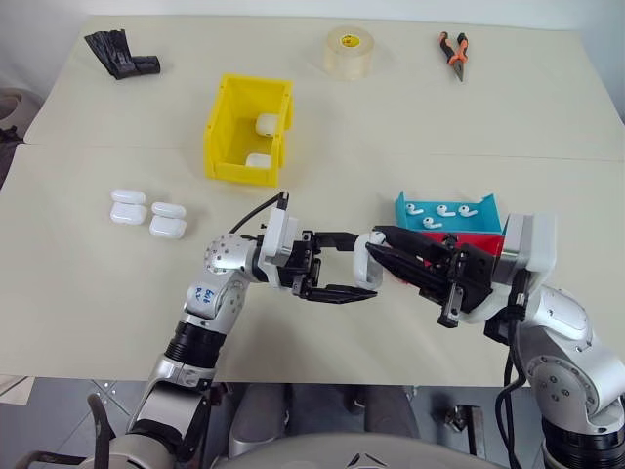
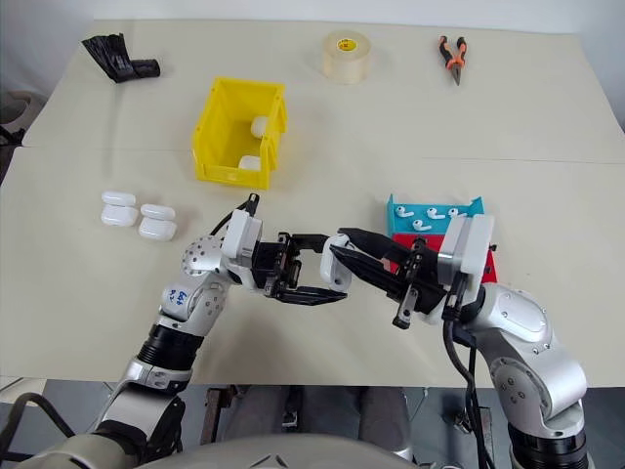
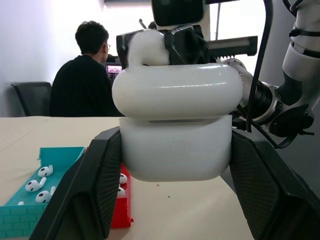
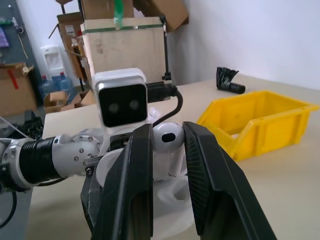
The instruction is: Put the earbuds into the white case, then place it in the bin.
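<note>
White plastic met black fingers at the centre of the left eye view: the left pincer (image 1: 337, 264) was clamped on the white case (image 1: 367, 270), held level above the tabletop (image 1: 547, 117) so that its open mouth faced the other arm. The right pincer (image 1: 383, 237) reached in from the opposite side, tips at the case. Behind them stood the bin (image 1: 223, 127), already carrying two cases, with two spare cases (image 1: 146, 212) to its left. A blue tray (image 1: 488, 207) with loose earbuds (image 1: 444, 211) sat just behind a red tray (image 1: 488, 241). Tape (image 1: 349, 52), pliers (image 1: 452, 52) and a black bundle (image 1: 120, 55) lay along the far edge.

From the left wrist, the case's lid stood hinged open above its body, both fingers (image 3: 90, 190) pressing its sides, probably to steady it for loading. A person (image 3: 82, 75) sat with their back turned beyond the tabletop.

From the right wrist, the right pincer was closed on a single earbud (image 4: 167, 137), its rounded head pinched between the fingertips, aimed toward the case below. Judging by this, insertion was the step in hand; the bin was still to come.
</note>
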Tool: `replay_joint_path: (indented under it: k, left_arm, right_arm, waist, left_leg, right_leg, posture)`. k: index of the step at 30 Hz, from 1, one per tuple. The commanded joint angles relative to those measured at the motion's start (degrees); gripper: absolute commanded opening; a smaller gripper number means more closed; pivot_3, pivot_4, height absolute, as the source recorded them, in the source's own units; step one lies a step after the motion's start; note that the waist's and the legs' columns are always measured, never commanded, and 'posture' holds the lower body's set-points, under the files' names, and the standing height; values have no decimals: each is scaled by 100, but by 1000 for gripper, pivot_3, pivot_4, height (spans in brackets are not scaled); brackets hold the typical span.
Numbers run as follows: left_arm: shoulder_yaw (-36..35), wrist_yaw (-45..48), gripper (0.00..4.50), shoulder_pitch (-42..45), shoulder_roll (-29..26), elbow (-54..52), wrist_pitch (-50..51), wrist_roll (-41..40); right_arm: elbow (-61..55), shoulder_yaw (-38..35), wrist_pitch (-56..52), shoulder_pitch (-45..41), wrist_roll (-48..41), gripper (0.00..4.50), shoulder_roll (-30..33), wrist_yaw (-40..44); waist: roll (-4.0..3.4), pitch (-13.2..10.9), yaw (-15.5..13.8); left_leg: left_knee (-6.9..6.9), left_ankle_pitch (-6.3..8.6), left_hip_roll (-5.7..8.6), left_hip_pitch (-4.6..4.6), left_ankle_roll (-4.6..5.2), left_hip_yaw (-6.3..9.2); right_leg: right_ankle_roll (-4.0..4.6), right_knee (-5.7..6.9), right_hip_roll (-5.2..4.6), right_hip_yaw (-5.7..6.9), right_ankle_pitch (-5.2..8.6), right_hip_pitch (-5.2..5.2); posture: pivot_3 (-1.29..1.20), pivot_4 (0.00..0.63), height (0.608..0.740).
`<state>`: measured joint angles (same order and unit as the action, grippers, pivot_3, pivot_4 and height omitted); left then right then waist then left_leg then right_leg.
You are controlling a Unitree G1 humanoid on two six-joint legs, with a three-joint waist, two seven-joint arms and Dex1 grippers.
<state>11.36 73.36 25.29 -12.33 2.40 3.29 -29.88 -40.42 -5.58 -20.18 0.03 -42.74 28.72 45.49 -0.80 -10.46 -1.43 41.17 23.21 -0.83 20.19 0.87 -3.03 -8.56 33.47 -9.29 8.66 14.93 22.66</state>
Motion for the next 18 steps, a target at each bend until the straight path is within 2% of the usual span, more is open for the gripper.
replay_joint_path:
  k: [1,18]
  left_arm:
    - [-49,-27,2796,49,71,-290,-3,-145]
    - [-69,-148,2796,75,241,-265,-111,-104]
  right_arm:
    - [27,64,251,63,137,641,-11,82]
    - [768,327,660,178,409,641,-209,53]
  waist:
    - [0,0,-1]
    - [0,0,2]
  left_leg:
    - [0,0,0,0,0,0]
    - [0,0,0,0,0,-1]
  right_leg:
    - [0,0,0,0,0,0]
    - [0,0,0,0,0,1]
  posture:
    - [0,150,740]
    - [0,150,740]
